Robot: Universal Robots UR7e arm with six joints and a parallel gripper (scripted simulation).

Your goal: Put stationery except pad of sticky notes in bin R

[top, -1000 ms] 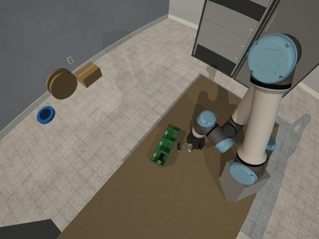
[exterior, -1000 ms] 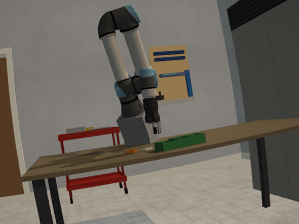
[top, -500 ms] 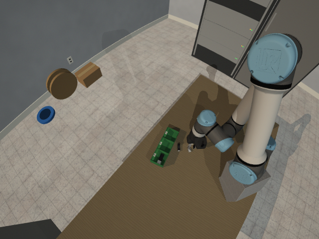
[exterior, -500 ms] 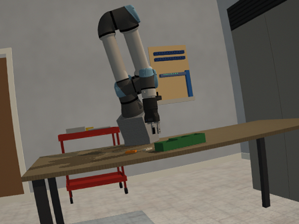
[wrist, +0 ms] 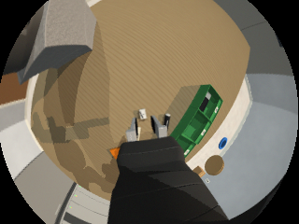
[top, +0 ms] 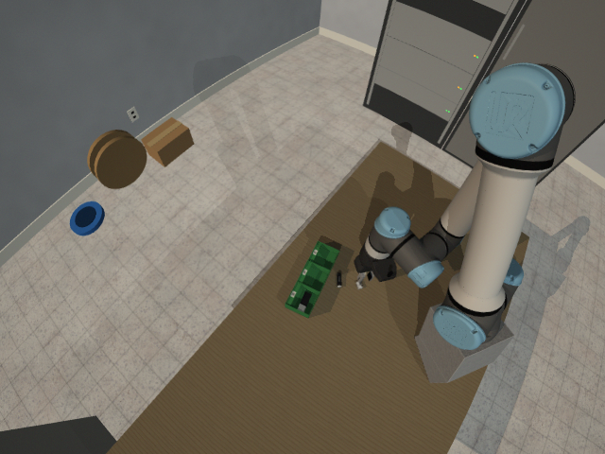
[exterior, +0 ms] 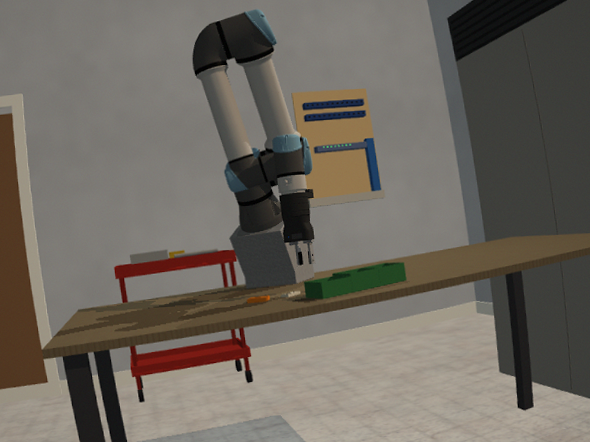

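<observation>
Fingers: the gripper point(top: 365, 278) point(exterior: 305, 259) point(wrist: 144, 121) stands part open, its two fingers apart; no thing seen in the grasp; it hangs above the table point(top: 341, 366) point(exterior: 469, 261) point(wrist: 140, 56), pointing down.
Pale bits: on the table point(wrist: 142, 114) point(exterior: 292, 294), one showing beyond the fingertips in the wrist view, another partly behind a finger; too small to name, so whether either is the sticky pad cannot be told.
Black piece: on the table point(top: 338, 279) point(wrist: 167, 119), just beside the bins, outside them; probably still to be judged as stationery or not.
Orange piece: on the table point(exterior: 258, 298) point(wrist: 115, 152), on the side away from the bins, partly hidden by the gripper body in the wrist view; kind uncertain.
Bins: green, three in a row point(top: 323, 282) point(exterior: 358, 281) point(wrist: 187, 119), standing on the table; letters unreadable at this size, so R cannot be picked out.
End bin contents: a dark item point(top: 305, 298) point(wrist: 204, 104) and a grey item point(top: 302, 307) point(wrist: 207, 95); the other two show nothing inside.
Progress: judged part done, if that end bin is R; any stationery among the loose pieces is left, the sticky pad excepted; next, likely a descent to one of them.
</observation>
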